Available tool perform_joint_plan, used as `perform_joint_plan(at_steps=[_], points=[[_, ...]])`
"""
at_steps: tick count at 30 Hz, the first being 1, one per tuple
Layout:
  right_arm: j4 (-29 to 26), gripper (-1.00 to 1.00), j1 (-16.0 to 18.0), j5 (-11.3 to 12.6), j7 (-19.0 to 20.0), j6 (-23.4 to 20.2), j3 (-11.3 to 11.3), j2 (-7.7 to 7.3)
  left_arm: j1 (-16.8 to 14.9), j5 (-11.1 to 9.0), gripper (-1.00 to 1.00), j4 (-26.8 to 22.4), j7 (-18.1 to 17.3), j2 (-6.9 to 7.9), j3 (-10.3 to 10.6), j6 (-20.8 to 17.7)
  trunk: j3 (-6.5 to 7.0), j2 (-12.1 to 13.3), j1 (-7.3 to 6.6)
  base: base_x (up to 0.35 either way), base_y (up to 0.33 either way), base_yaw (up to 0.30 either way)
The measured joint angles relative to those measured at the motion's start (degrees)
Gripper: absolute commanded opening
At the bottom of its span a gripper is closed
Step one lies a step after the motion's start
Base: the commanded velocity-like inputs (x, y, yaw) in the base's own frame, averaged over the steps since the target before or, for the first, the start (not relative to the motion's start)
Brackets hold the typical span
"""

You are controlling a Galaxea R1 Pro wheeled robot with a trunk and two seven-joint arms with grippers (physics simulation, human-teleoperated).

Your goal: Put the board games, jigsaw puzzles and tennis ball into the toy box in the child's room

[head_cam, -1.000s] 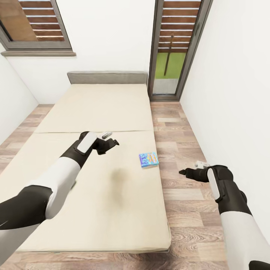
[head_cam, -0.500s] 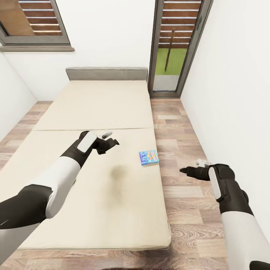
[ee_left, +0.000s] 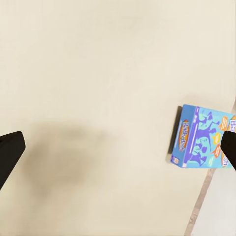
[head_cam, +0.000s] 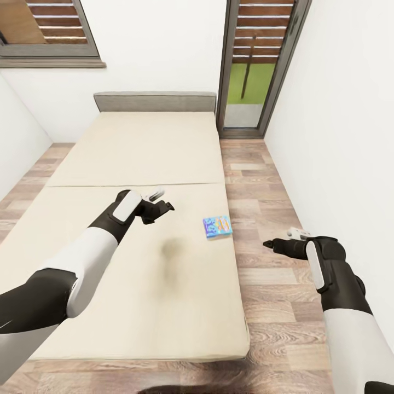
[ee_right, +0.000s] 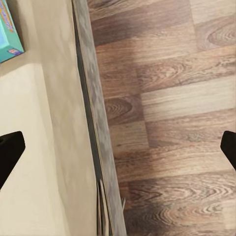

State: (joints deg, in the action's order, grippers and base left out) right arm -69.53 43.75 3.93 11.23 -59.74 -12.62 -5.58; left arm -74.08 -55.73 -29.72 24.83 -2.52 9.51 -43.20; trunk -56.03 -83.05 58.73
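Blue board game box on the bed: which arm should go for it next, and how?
Probably the left arm: ease the open left gripper across and down toward the blue board game box, which lies flat near the cream bed's edge. The right gripper hangs over the wooden floor, empty.

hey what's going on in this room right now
A two-armed robot faces a bed where one blue board game lies near the right edge. Its left hand hovers open over the mattress; its right hand hangs open over the wood floor beside the bed. Neither holds anything; the game is untouched.
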Motion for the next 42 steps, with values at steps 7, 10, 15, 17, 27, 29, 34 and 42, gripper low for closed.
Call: perform_joint_plan(at_steps=[7,10,15,17,27,29,34,42], points=[[-0.38,1.0,-0.01,0.02,0.0,0.0,0.01,0.08,-0.14,0.0,1.0,0.0,0.02,-0.21,0.0,-0.01,-0.65,0.0,0.0,0.0,0.0,0.0],[-0.45,1.0,-0.01,0.04,0.0,0.0,0.01,0.1,-0.25,0.0,1.0,0.0,0.03,-0.28,0.0,-0.02,-0.94,0.0,0.0,0.0,0.0,0.0],[-0.52,1.0,-0.01,0.04,0.0,0.0,0.01,0.16,-0.62,0.0,1.0,0.0,0.06,-0.39,0.0,-0.02,-1.4,0.0,0.0,0.0,0.0,0.0],[-0.53,1.0,-0.01,0.03,0.0,0.0,0.01,0.17,-0.81,0.0,1.0,0.0,0.07,-0.41,0.0,-0.02,-1.59,0.0,0.0,0.0,0.0,0.0],[-0.57,1.0,-0.01,0.04,0.0,0.0,0.01,0.25,-2.78,-0.03,1.0,-0.03,0.15,-0.91,0.0,-0.01,-2.52,0.0,0.0,0.0,0.0,0.0],[-0.59,1.0,-0.01,0.04,0.0,0.0,0.01,0.26,-3.24,-0.02,1.0,-0.04,0.15,-1.04,0.0,-0.01,-2.71,0.0,0.0,0.0,0.0,0.0],[-0.59,1.0,-0.01,0.05,0.0,0.0,0.01,0.33,-4.45,0.0,1.0,-0.21,0.08,-1.47,0.0,-0.03,-3.18,0.0,0.0,0.0,0.0,0.0],[-0.61,1.0,-0.01,0.02,0.0,0.0,0.05,0.42,-5.57,0.08,1.0,-0.65,-0.22,-2.09,0.06,-0.03,-3.93,0.0,0.0,0.0,0.0,0.0]])
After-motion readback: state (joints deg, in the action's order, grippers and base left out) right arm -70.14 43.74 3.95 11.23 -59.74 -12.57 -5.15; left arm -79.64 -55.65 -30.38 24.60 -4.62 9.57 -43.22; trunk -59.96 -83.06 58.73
